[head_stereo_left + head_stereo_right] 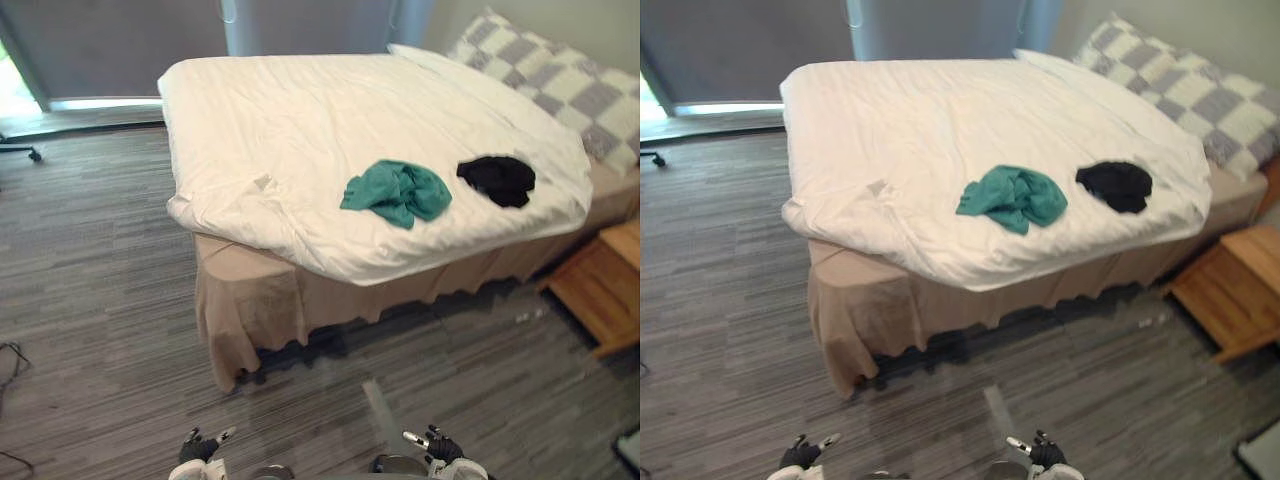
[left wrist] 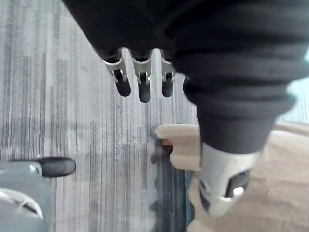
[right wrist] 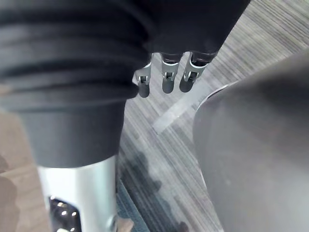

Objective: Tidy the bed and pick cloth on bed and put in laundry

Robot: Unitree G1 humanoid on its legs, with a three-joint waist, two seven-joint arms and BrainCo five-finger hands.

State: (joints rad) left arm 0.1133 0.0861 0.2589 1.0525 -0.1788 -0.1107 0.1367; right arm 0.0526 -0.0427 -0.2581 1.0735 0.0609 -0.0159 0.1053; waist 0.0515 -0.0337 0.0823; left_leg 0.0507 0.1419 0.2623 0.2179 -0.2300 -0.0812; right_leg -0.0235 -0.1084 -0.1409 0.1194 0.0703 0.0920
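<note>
A crumpled teal cloth lies on the white duvet near the bed's front edge. A black cloth lies to its right, close to the duvet's right corner. Both of my hands hang low over the floor, well short of the bed. The left hand shows at the bottom edge, and its fingers are relaxed and hold nothing. The right hand is open too, with its fingers loose above the floor.
Grey-and-white checkered pillows lean at the bed's far right. A beige bed skirt hangs below the duvet. A wooden nightstand stands right of the bed. Grey plank floor spreads in front and to the left.
</note>
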